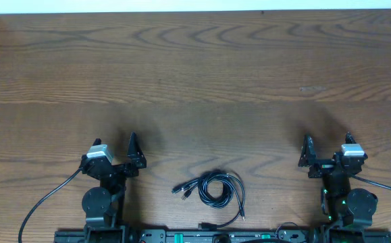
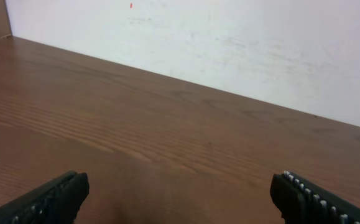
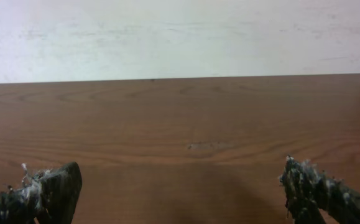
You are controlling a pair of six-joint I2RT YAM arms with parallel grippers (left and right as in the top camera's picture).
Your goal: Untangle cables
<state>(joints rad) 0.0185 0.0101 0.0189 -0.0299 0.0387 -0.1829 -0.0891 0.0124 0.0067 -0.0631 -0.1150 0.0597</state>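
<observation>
The cables (image 1: 213, 188) lie as a small tangled coil of thin black cord on the wooden table (image 1: 195, 81), near the front edge between the two arms. Plug ends (image 1: 180, 190) stick out to the coil's left, and one strand trails down to a plug (image 1: 206, 225) by the base rail. My left gripper (image 1: 117, 152) is open, to the left of the coil and apart from it. My right gripper (image 1: 328, 150) is open, well to the coil's right. Both wrist views show only bare table between the left gripper's (image 2: 180, 199) and the right gripper's (image 3: 180, 186) spread fingers; the cables are out of those views.
A white wall (image 3: 180, 37) runs along the table's far edge. The arms' base rail (image 1: 202, 236) lines the front edge. A thick arm cable loops out at the front left, and another thick arm cable (image 1: 387, 187) at the front right.
</observation>
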